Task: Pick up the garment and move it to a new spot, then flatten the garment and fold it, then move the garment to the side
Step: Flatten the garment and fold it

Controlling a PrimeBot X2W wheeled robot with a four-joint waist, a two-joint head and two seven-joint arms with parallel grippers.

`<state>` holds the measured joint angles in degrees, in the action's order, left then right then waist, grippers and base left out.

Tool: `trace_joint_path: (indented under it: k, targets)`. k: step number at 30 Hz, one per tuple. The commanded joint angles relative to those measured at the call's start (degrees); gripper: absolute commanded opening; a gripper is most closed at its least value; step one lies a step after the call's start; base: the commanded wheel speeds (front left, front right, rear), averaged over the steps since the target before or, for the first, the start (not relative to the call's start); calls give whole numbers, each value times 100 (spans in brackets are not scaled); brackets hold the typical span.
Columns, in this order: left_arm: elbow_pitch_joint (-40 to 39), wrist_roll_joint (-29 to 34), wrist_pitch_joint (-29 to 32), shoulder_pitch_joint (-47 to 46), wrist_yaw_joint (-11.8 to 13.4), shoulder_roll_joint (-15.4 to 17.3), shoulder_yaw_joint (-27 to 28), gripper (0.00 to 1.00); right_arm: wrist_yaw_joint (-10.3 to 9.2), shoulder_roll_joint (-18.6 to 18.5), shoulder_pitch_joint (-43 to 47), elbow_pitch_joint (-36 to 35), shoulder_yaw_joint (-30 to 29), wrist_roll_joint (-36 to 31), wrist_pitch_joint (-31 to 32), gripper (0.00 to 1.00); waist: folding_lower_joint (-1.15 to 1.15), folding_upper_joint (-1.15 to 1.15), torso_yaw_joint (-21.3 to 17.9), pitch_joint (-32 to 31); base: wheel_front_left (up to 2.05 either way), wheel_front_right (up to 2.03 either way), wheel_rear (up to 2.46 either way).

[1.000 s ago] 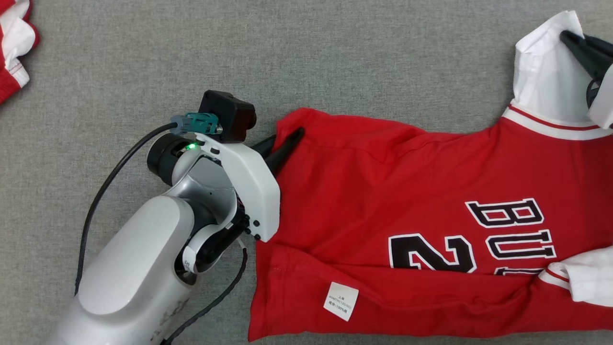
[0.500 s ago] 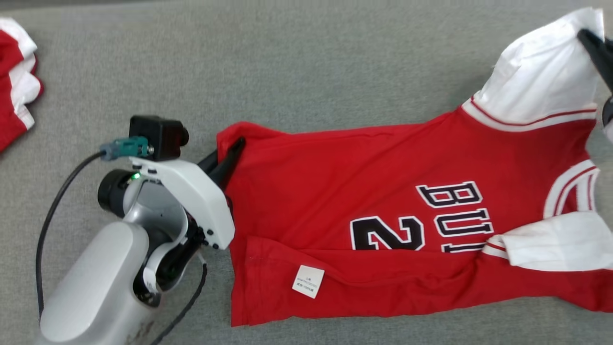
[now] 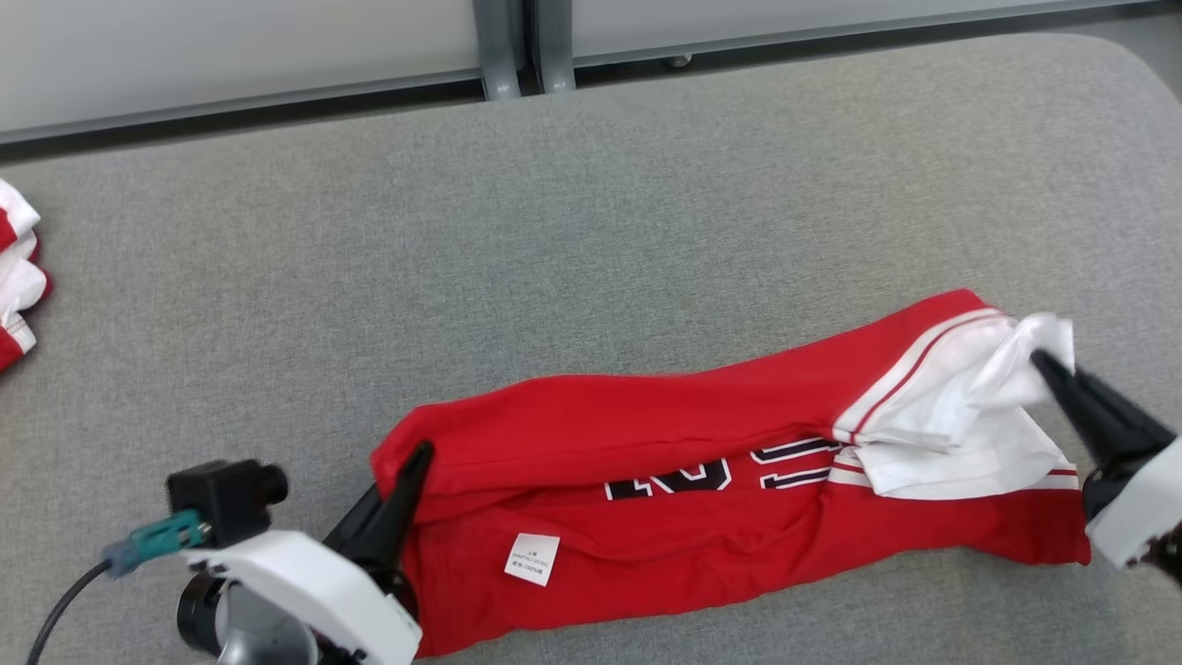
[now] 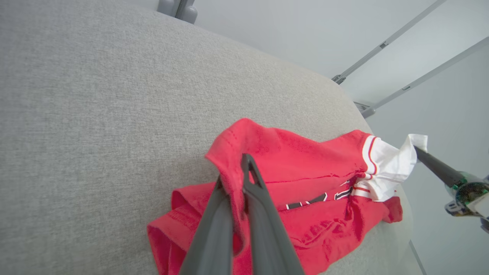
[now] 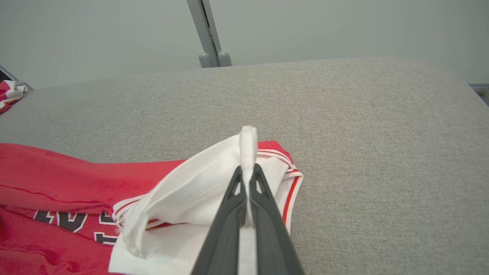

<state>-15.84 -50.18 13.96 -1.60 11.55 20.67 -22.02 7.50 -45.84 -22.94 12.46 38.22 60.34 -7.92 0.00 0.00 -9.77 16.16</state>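
The garment (image 3: 646,434) is a red jersey with white sleeves and black lettering. It lies bunched lengthwise on the grey table (image 3: 591,203), near the front. My left gripper (image 3: 421,453) is shut on the red hem corner at its left end, and the left wrist view shows the cloth pinched between my left gripper's (image 4: 233,170) jaws. My right gripper (image 3: 1041,360) is shut on the white sleeve (image 3: 960,388) at the right end. In the right wrist view that sleeve (image 5: 179,191) sticks up past my right gripper (image 5: 247,170). A white care label (image 3: 532,559) faces up.
Another red and white garment (image 3: 14,277) lies at the table's far left edge. A grey metal post (image 3: 512,46) and a pale wall stand behind the table's far edge. The table's right corner is rounded.
The head camera has tilted up. Both grippers have drawn the garment's far edge toward the near side, so the red cloth now folds over and partly hides the lettering.
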Motion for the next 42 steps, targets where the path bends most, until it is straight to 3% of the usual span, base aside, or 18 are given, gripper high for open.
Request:
trace_joint_path:
  k: [1, 9, 10, 11, 12, 13, 18, 22, 26, 34, 42]
  targets:
    - [-69, -84, -72, 115, 41, -7, 98, 0, -1, 29, 131, 45, -32, 27, -58, 0, 0, 0, -49, -59, 0, 0, 0]
    - [-199, -305, -30, 554, -2, 19, 73, 0, 0, 413, 417, 457, -2, -159, -101, 0, 0, 0, -72, -143, 0, 0, 0]
    - [-152, -319, -15, 620, 7, 28, 58, 5, 0, 453, 403, 491, 8, -196, -97, 33, 0, 0, -75, -148, 0, 0, 0]
    - [-98, -347, -3, 689, -6, 35, 30, 43, 0, 465, 398, 531, 43, -246, -60, 100, 0, 0, -78, -154, 0, 0, 0]
    - [-29, -401, 9, 769, -33, 22, 13, 94, 0, 470, 409, 606, 55, -256, -13, 100, 0, 0, -75, -156, 0, 0, 0]
    - [69, -423, 26, 839, -44, 49, 5, 100, 0, 460, 418, 649, 65, -300, 46, 100, 0, 0, -69, -157, 0, 0, 0]
    - [516, -173, -82, 1202, 1, 320, -15, 100, 0, 258, 460, 534, -217, -11, 191, 100, 0, 0, -90, -187, 0, 0, 0]
    - [599, 140, -979, 1281, 403, 283, 600, 100, 0, -19, 307, 407, -627, 244, 465, 100, 0, 0, -99, -132, 0, 0, 0]
    - [709, 734, -1925, 1027, 665, 186, 856, 100, 4, 183, -60, 572, -766, 166, 1047, 100, 0, 0, -52, -59, 0, 0, 0]
    - [1205, 1205, -2687, 604, 358, -251, 444, 100, 0, 1236, -565, 1865, -550, -640, 1635, 100, 0, 0, 210, -58, 0, 0, 0]
    - [1485, 1297, -2883, 726, 151, -452, 604, 100, -1, 1369, -145, 2452, -438, -898, 1856, 100, 0, 0, 313, -152, 0, 0, 0]
